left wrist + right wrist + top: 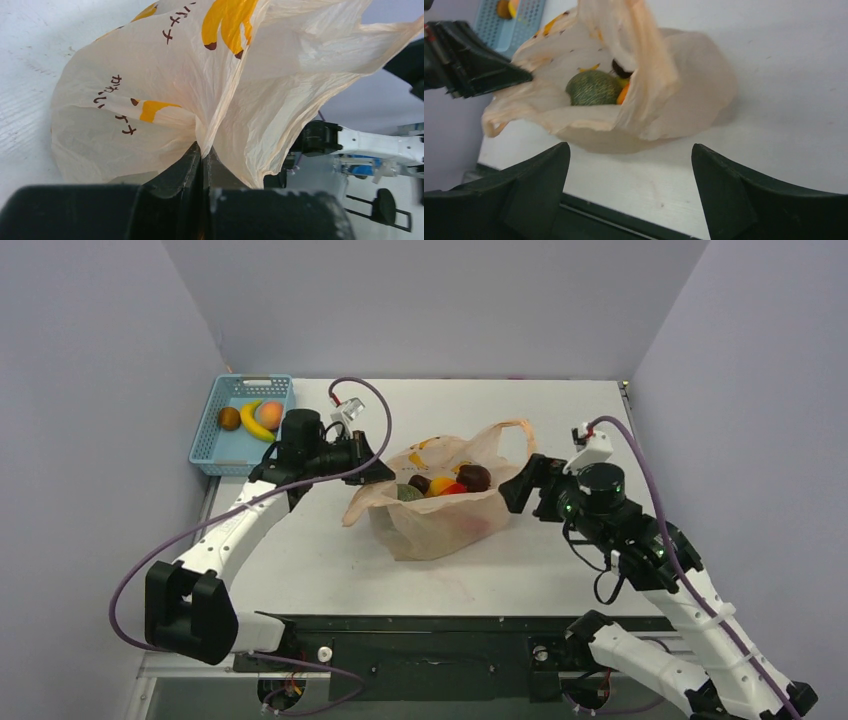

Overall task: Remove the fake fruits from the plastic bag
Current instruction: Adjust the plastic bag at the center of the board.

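We see the bag [440,515] slumped open near the middle of the desk [320,560], with the fruits [447,483] heaped in its mouth: a green melon [593,87] with orange, red and dark brown pieces beside it. Our left gripper [202,150] is pressed together on a fold of the bag's left rim, while the right gripper [629,160] hangs just right of the bag, fingers spread wide and clear of the plastic. In the far left corner a blue basket [225,450] holds a banana [256,422], an orange piece and a brown one.
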Available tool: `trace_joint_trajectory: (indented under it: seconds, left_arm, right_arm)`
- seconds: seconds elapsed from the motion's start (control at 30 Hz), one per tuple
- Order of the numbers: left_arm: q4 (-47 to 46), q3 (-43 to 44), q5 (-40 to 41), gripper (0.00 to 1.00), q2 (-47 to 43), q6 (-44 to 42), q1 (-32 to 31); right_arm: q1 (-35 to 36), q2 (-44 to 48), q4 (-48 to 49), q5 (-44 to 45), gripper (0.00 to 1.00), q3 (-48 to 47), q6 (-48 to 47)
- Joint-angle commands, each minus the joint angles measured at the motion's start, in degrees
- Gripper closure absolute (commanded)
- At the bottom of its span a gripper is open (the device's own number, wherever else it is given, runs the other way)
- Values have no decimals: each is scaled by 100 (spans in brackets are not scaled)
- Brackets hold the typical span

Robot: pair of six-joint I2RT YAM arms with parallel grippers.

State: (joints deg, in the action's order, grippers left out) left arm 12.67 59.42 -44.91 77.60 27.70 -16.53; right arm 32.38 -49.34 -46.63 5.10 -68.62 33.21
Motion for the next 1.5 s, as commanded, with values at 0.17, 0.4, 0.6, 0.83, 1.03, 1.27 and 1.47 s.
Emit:
trace_joint_trajectory:
  seconds: [0.17,0.4,0.6,0.83,1.03,1.27,1.47]
  left_arm:
    - [684,88,1829,100,-479,-837,-565]
    - [506,-3,1876,100,-730,-926,-683]
    - [302,-90,1745,100,-900,-969,-909]
    - [250,-141,1802,100,-1039,-1099,-1260]
    - [227,-139,1813,100,-1054,-1021,-1308]
    - [212,-127,1906,100,-1023,-982,-1256]
    - [188,-91,1822,100,-861,-707,-848]
  right_arm:
    - [2853,40,2719,1509,13,1691,2821]
    - [3954,-1107,3349,3813,13,2075,5515]
    - [4082,-1657,3488,4134,11,1944,6257]
    - [4117,-1985,3656,4482,11,1883,6900]
    - [4118,-2560,3124,4274,24,1372,7354]
    - [4031,-2695,3641,4132,83,2000,7233]
    - [4118,-2533,5392,3879,100,2998,5558]
